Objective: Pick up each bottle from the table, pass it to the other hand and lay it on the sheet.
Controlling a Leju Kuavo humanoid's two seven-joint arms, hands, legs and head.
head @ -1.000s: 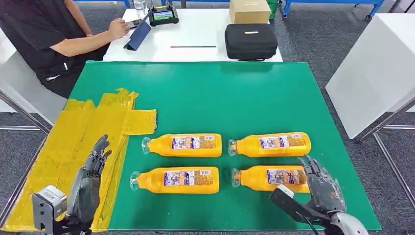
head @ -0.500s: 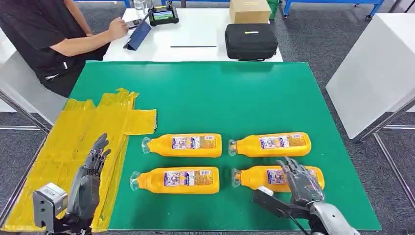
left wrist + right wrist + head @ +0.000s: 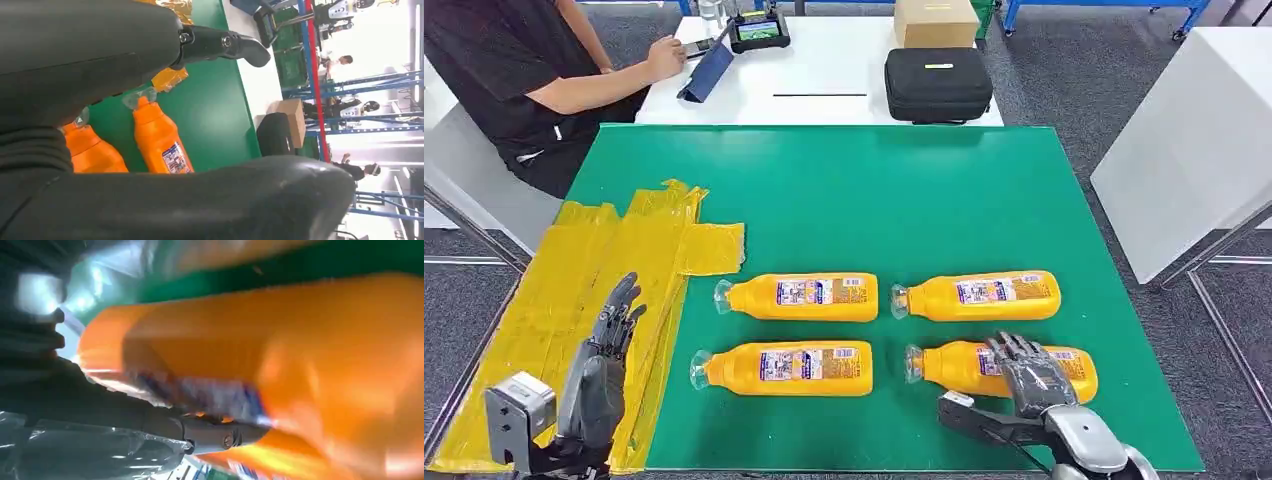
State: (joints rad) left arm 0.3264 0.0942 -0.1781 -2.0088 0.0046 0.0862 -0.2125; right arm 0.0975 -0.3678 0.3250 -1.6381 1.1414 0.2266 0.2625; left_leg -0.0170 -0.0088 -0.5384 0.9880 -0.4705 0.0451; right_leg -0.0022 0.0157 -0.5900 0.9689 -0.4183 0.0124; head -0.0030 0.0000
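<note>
1. Four orange bottles lay on their sides on the green mat (image 3: 844, 190), two rows of two, caps pointing toward the robot's left.
2. The right hand (image 3: 1027, 368) was down on the near-right bottle (image 3: 959, 366) — fingers draped over its label end, the bottle flat on the mat. Whether the fingers had closed into a real grip, I could not tell.
3. The right wrist view was close and blurred: orange bottle body right against the hand.
4. The left hand (image 3: 602, 360) hovered over the yellow sheet (image 3: 574, 270) at the mat's left edge, fingers extended and apart, holding nothing.
5. Near-left bottle (image 3: 782, 368), far-left bottle (image 3: 796, 297) and far-right bottle (image 3: 976, 295) lay untouched.
6. A person (image 3: 534, 70) sat at the white table (image 3: 824, 75) beyond — black case (image 3: 937, 84) and cardboard box (image 3: 934, 22) on it.
</note>
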